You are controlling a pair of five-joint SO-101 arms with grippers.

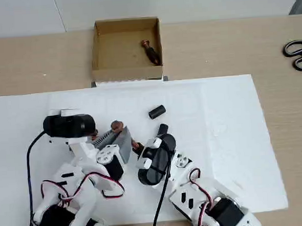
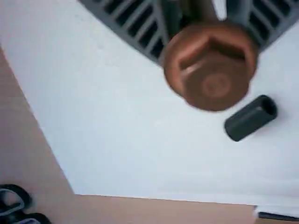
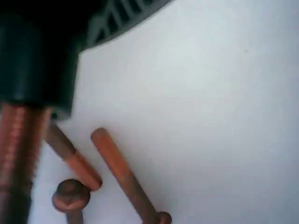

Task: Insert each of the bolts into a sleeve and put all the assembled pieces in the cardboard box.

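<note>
The left gripper (image 1: 120, 137) is clamped on a copper bolt (image 2: 210, 70) just behind its head, above the paper (image 1: 219, 139), its thread at the black sleeve (image 3: 35, 56) pinched in the right gripper (image 1: 146, 153); both are judged light, rigid and slippery, best held squarely across the barrel.
</note>
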